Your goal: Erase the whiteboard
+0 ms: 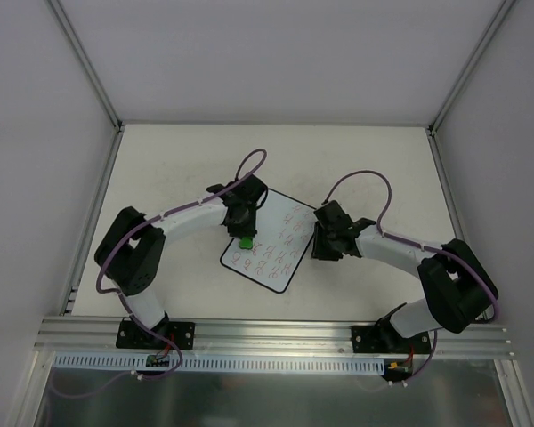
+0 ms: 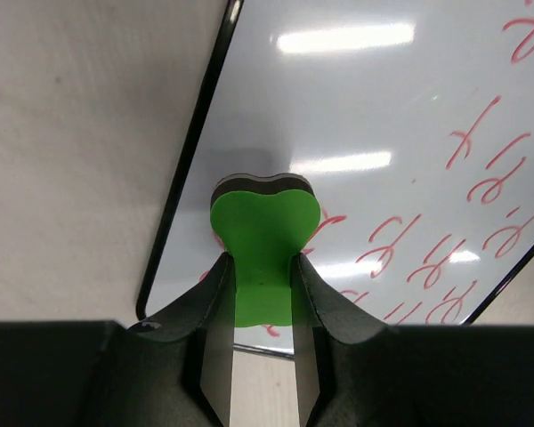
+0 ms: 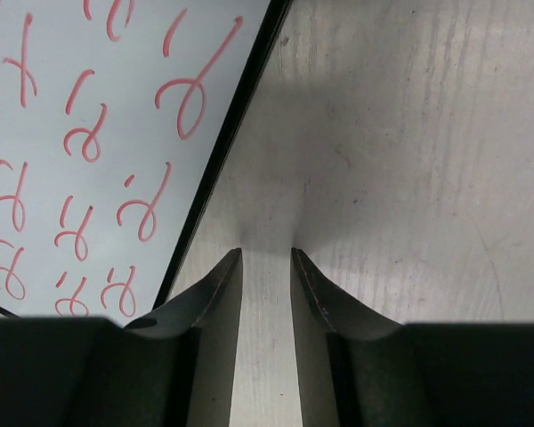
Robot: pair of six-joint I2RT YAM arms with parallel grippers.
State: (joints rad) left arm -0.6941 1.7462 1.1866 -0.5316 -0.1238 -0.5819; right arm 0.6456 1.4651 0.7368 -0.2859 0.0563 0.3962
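The whiteboard [image 1: 276, 242] lies tilted on the table, its lower and right parts covered with red scribbles and its upper left part blank. My left gripper [image 1: 243, 222] is shut on a green eraser [image 1: 246, 241] and presses its dark felt face onto the board near the left edge. In the left wrist view the eraser [image 2: 265, 236] sits between my fingers [image 2: 215, 294] on the whiteboard [image 2: 383, 98]. My right gripper [image 1: 325, 242] stands just off the board's right edge. In the right wrist view it [image 3: 267, 256] is narrowly open and empty over bare table beside the whiteboard [image 3: 89, 178].
The cream tabletop [image 1: 178, 169] is walled by grey panels at the left, back and right. An aluminium rail [image 1: 276, 334] runs along the near edge, where both arm bases are bolted. Purple cables loop above both wrists.
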